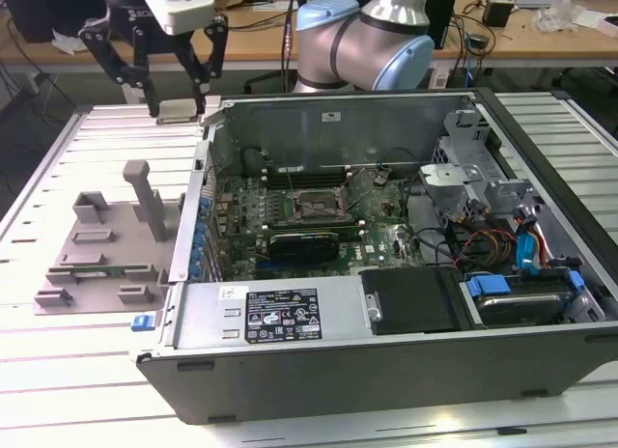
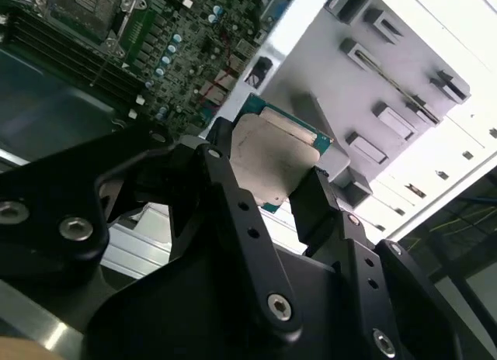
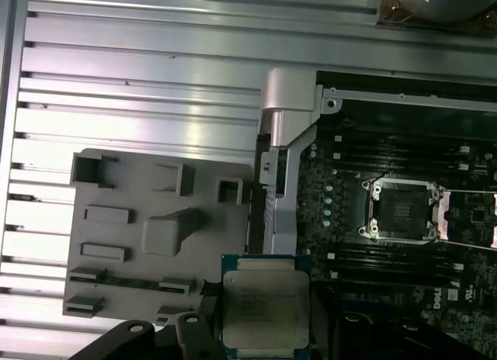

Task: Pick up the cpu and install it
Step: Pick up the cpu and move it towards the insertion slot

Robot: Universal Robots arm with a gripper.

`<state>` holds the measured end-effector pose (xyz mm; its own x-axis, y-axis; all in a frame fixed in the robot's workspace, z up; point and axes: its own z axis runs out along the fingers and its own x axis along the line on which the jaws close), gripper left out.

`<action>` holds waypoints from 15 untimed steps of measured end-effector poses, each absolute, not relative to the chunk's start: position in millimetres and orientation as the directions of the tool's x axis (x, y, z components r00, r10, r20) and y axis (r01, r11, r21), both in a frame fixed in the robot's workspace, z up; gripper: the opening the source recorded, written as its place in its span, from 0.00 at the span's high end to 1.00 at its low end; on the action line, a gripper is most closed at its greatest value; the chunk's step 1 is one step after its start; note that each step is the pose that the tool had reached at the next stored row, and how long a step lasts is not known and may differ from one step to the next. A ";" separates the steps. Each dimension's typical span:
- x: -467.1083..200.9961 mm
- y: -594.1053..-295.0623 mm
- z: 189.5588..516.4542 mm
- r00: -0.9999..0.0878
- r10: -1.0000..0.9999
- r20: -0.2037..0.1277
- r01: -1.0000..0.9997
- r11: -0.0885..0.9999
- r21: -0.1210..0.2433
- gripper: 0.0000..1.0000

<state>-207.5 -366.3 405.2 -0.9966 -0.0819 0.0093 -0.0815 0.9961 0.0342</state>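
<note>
My gripper [image 1: 177, 108]: clamped on the cpu [image 1: 180, 110], with black fingers [image 2: 225, 170] pressing two of its opposite edges in the second wrist view.
Cpu [image 2: 272, 160]: I hold it flat and clear of every surface, its dull silver top showing inside a thin green rim in both wrist views [image 3: 265, 306].
Position: in the exterior view I hang over the slatted bench [image 1: 58, 371], just outside the far corner of the open computer case [image 1: 386, 371] on the exterior view's left.
Socket [image 3: 402, 210]: it sits uncovered on the motherboard [image 1: 377, 231] inside the case, well apart from the cpu.
Gray fixture [image 1: 101, 245]: it lies on the bench beside the case wall, with molded slots and an upright post.
Arm [image 1: 362, 42]: its silver and blue joint stands behind the case.
</note>
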 end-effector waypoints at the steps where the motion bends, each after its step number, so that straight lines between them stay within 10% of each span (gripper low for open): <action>1: -203.5 -366.3 405.2 -0.997 -0.082 0.009 -0.081 0.996 0.034 0.45; 15: -150.2 -367.4 405.2 -0.997 -0.082 0.010 -0.081 0.996 0.034 0.45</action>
<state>-150.2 -367.4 405.2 -0.9966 -0.0817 0.0102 -0.0813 0.9961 0.0343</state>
